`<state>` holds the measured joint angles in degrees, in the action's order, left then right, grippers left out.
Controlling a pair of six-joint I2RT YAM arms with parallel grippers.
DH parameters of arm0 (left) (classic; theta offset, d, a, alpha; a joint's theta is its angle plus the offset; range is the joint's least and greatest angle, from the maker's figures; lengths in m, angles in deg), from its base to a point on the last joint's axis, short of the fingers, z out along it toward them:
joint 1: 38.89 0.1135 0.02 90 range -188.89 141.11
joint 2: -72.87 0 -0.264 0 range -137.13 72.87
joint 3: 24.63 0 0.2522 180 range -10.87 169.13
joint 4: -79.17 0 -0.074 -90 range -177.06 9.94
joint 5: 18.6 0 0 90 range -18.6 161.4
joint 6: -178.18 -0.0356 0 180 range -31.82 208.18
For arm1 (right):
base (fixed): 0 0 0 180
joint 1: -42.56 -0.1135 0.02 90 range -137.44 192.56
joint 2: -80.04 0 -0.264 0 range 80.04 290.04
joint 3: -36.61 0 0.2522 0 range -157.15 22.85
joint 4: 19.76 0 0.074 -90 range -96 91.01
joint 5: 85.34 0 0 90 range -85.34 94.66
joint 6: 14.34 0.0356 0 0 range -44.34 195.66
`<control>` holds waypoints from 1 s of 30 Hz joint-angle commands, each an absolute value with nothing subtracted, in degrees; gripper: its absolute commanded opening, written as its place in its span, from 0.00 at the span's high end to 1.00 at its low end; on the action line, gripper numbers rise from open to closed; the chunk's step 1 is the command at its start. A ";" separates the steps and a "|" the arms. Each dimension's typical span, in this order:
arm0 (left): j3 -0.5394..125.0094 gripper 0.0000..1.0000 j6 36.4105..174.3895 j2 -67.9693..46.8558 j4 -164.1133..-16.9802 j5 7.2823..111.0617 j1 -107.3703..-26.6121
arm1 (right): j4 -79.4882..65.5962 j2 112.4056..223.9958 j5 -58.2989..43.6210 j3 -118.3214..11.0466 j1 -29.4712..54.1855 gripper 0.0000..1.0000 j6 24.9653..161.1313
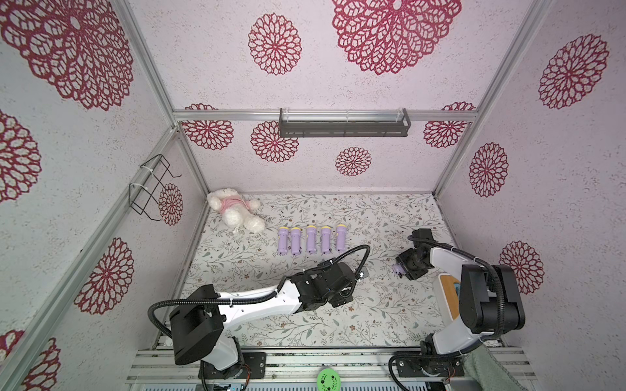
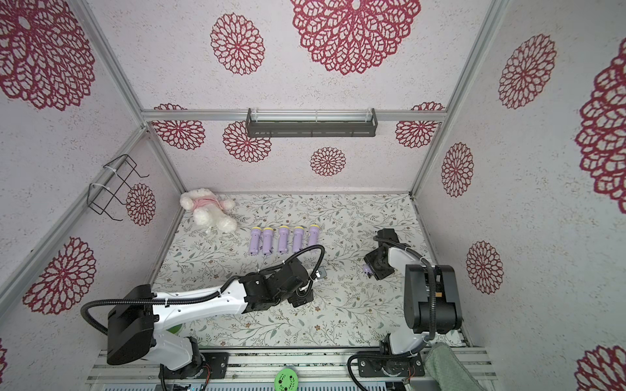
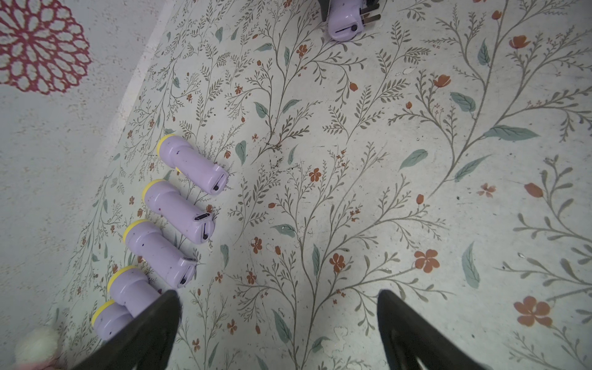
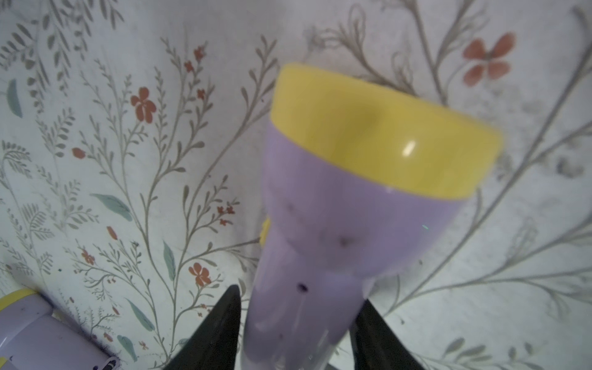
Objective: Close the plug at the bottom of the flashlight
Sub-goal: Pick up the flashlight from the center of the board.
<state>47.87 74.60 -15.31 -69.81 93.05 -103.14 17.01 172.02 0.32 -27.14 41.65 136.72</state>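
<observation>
Floral-covered table with both arms reaching inward from the near edge. The left arm stretches toward the middle of the table, and the right arm folds in from the right side. A row of five matching lights lies across the far middle, well apart from both arms and not involved in the step. The left end effector is empty, its jaws spread wide, and it is aimed to the right. The right end effector is clamped around the barrel of the lavender flashlight and holds it at the right of the table; whether it clears the surface cannot be told. The flashlight's long axis runs roughly left to right. Its yellow head points right, toward the right arm, and its bottom end faces left, toward the empty end effector. In the left wrist view that bottom end lies straight ahead across a stretch of bare table, near but not touching. The plug shows as two dark prongs folded out from the side of the base, so it is judged open. The left end effector is the nearer free tool. The coming move is likely a short advance rightward to press the prongs back into the base.
</observation>
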 commanded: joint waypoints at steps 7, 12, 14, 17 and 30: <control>49.36 0.03 73.68 -15.46 -69.45 93.49 -103.40 | 21.21 171.39 0.89 -24.67 41.60 0.46 135.52; 49.34 0.03 73.71 -15.45 -69.32 93.71 -103.47 | 20.75 171.79 0.46 -24.33 41.65 0.51 135.25; 49.34 0.03 73.74 -15.46 -69.35 93.73 -103.42 | 20.64 171.71 0.60 -24.30 41.68 0.51 135.17; 49.34 0.03 73.62 -15.46 -69.31 93.81 -103.49 | 20.69 171.66 0.40 -24.20 41.72 0.54 135.02; 49.42 0.03 73.62 -15.81 -69.34 93.97 -103.41 | 20.11 170.64 0.37 -23.64 41.68 0.83 134.58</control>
<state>47.91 74.44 -15.31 -69.15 93.47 -103.14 16.77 170.88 0.26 -25.48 41.65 135.19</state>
